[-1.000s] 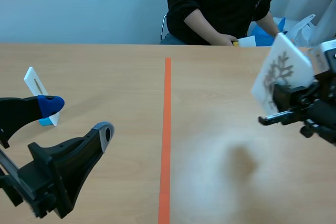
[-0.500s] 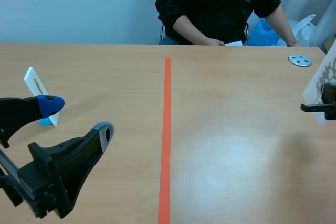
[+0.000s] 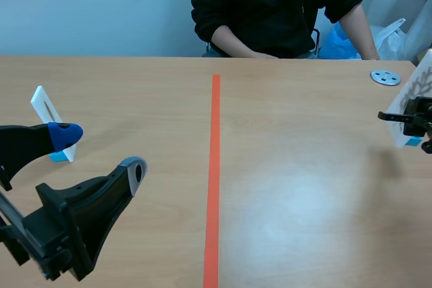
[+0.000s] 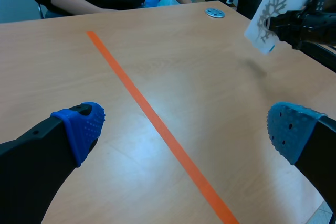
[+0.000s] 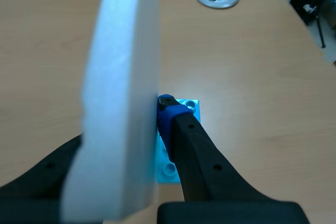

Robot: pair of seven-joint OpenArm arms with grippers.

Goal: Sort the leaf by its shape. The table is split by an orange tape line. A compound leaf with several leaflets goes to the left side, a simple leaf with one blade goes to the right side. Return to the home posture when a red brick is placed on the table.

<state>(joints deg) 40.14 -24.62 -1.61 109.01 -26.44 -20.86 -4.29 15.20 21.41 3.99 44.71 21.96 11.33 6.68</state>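
Across the whole field we see the wooden table point(image 3: 290, 187), split from near to far by the orange tape line point(image 3: 214, 166). At its far edge we mark a seated person point(image 3: 270, 5) in a black top, arms at the table's rim.

Left of the line, low and near the robot, the left gripper point(image 3: 101, 152) hangs with its fingers spread wide and nothing between them. At the table's right edge, well right of the line, the right gripper point(image 3: 408, 118) pinches the leaf card point(image 3: 415, 89) by its two faces. We note that this white card is tilted and bears a branched leaf of many leaflets. Its blue base point(image 5: 186, 106) sits low over the wood; we cannot tell whether it touches.

A second card point(image 3: 46, 109), white with one slender blade, stands on the left side. The left gripper's farther finger partly covers its foot.

Beyond the right gripper, apart from the held card, lies a small metal disc point(image 3: 385, 77).
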